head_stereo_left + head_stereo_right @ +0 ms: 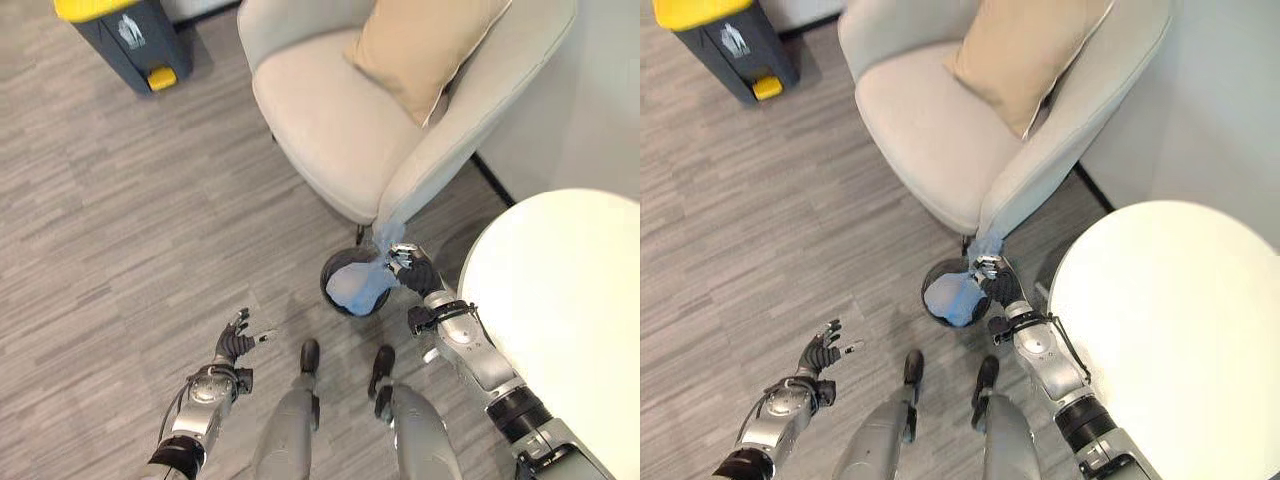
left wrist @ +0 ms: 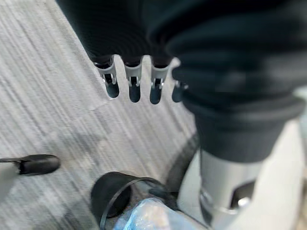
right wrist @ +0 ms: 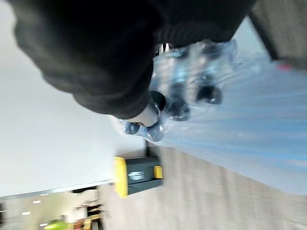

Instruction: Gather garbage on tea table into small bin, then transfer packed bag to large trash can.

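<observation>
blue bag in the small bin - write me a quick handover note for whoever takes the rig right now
Right hand: shut on the top of the blue bag, which sits in the small black bin on the floor between the armchair and the white table.
Left hand: open, holding nothing, low over the floor.
Done: bag gripped.
Left: lift it out and carry it to the grey, yellow-lidded trash can beyond the armchair.

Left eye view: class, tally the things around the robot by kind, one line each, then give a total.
Bins: 2, the small black bin and the large grey, yellow-lidded trash can
Bags: 1, the blue bag, gripped by the right hand
Armchairs: 1
Cushions: 1
Tables: 1, white and round
Total: 6
</observation>
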{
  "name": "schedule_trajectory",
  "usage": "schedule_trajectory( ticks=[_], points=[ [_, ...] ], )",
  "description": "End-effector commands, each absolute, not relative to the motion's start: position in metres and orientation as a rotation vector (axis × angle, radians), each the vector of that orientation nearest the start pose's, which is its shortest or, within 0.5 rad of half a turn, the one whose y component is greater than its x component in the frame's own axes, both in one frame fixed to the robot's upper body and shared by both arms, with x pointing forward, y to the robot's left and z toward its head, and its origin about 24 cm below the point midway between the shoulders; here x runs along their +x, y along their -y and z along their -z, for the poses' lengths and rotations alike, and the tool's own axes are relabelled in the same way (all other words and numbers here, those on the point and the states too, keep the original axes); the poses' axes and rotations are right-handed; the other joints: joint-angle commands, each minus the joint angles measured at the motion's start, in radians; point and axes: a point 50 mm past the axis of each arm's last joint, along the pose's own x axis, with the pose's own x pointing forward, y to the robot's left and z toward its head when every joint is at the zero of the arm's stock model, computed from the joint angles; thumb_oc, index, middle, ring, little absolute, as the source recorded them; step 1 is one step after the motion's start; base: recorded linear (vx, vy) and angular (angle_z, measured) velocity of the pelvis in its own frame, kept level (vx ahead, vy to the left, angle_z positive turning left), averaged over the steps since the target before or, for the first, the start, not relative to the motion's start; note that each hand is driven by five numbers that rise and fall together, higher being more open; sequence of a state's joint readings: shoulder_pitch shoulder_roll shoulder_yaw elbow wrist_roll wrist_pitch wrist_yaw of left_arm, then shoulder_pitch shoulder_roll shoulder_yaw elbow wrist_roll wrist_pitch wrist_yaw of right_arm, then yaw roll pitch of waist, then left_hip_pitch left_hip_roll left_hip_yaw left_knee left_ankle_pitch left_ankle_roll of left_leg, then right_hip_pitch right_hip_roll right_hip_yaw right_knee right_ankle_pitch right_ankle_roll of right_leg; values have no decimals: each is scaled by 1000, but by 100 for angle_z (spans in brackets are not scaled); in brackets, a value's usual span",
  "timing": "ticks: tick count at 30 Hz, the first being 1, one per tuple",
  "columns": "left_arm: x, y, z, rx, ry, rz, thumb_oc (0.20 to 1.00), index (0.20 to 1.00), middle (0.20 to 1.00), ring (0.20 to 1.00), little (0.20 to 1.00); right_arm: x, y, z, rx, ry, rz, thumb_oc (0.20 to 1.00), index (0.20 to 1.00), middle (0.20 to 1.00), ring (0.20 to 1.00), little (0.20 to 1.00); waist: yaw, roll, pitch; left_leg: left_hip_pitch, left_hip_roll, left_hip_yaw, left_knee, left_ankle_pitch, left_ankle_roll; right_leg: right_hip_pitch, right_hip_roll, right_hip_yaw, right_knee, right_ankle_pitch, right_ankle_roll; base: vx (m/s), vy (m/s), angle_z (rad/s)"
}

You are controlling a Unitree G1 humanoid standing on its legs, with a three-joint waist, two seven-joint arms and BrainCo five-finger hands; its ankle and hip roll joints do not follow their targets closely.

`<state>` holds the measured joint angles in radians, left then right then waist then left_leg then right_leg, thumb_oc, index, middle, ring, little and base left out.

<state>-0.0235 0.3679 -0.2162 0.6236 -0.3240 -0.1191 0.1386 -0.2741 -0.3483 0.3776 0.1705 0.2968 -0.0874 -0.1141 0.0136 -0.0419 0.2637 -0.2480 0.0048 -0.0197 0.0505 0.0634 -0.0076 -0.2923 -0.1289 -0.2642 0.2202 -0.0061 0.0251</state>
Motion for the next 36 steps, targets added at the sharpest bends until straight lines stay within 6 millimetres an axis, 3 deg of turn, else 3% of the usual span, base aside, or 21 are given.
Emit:
schedule_trajectory(
  ticks=[1, 7, 12, 13, 16, 20, 24, 26, 28, 30, 32, 36],
  points=[
    [218, -239, 56, 187, -440, -119, 1000, 1000, 1000, 1000, 1000, 296, 121, -114, -68, 314, -328, 200, 200, 200, 200, 200, 2, -5, -12, 61, -21, 53, -36, -65, -11, 86, 6, 66, -79, -45, 76, 88, 20, -14],
    [196, -242, 63, 199, -480, -94, 1000, 1000, 1000, 1000, 1000, 284, 123, -124, -74, 363, -395, 200, 200, 200, 200, 200, 6, -18, -100, 186, -24, 82, -95, -81, -10, 202, 22, 75, -160, -33, 91, 85, 49, -13],
    [189, -238, 64, 178, -482, -86, 1000, 1000, 1000, 1000, 1000, 286, 114, -129, -97, 385, -432, 200, 200, 200, 200, 200, 21, -10, -108, 240, -23, 105, -136, -77, 0, 203, 18, 97, -133, -13, 114, -49, 61, -27],
    [192, -237, 61, 179, -465, -73, 1000, 1000, 1000, 1000, 1000, 287, 110, -133, -92, 399, -444, 200, 200, 200, 200, 200, 24, -5, -95, 236, -18, 109, -136, -66, 5, 176, 21, 118, -84, -16, 117, -301, 19, -44],
    [204, -236, 52, 203, -418, -44, 1000, 1000, 1000, 1000, 1000, 289, 112, -143, -115, 459, -417, 200, 200, 200, 200, 200, 37, 15, -84, 153, 2, 96, -106, -10, 14, 169, 92, 235, 142, -112, 93, -411, -87, -7],
    [208, -233, 46, 186, -387, -38, 1000, 1000, 1000, 1000, 1000, 291, 117, -147, -117, 472, -377, 200, 200, 200, 200, 200, 82, -16, -98, 44, -4, 73, -76, 49, -23, 292, 112, 250, -92, -158, 46, -196, -204, 20],
    [216, -222, 40, 128, -346, -23, 1000, 1000, 1000, 1000, 1000, 292, 131, -146, -141, 462, -333, 200, 200, 200, 200, 200, 79, 1, -70, -45, 13, 52, -41, 105, -82, 306, 154, 226, -199, -132, 22, -243, -159, 38],
    [224, -213, 32, 125, -306, 16, 1000, 1000, 1000, 1000, 1000, 294, 135, -147, -152, 457, -324, 200, 200, 200, 200, 200, 62, -1, -51, -67, 17, 87, 2, 74, -73, 284, 143, 191, -209, -112, 19, -340, -69, 63],
    [233, -206, 16, 174, -229, 93, 1000, 1000, 1000, 1000, 1000, 295, 136, -147, -151, 444, -350, 200, 200, 200, 200, 200, 32, -34, -50, -26, 20, 109, 148, -60, -48, 262, 97, 142, -221, -77, 24, -267, -54, 113],
    [241, -199, 5, 193, -178, 144, 1000, 1000, 1000, 1000, 1000, 295, 135, -148, -147, 439, -380, 200, 200, 200, 200, 200, 14, -51, -53, 9, 40, 116, 219, -132, -44, 249, 76, 105, -222, -71, 19, -104, -29, 90],
    [246, -192, -3, 207, -143, 183, 1000, 1000, 1000, 1000, 1000, 294, 136, -148, -136, 429, -399, 200, 200, 200, 200, 200, -4, -50, -66, 53, 71, 133, 185, -130, -53, 245, 66, 68, -222, -72, 19, 7, 22, 70],
    [253, -178, -25, 276, -35, 287, 1000, 1000, 1000, 1000, 1000, 292, 131, -149, -104, 430, -450, 200, 200, 200, 200, 200, -7, -44, -96, 130, 67, 141, 47, -117, -62, 256, 65, 37, -230, -57, 35, 67, 81, 43]
  ],
)
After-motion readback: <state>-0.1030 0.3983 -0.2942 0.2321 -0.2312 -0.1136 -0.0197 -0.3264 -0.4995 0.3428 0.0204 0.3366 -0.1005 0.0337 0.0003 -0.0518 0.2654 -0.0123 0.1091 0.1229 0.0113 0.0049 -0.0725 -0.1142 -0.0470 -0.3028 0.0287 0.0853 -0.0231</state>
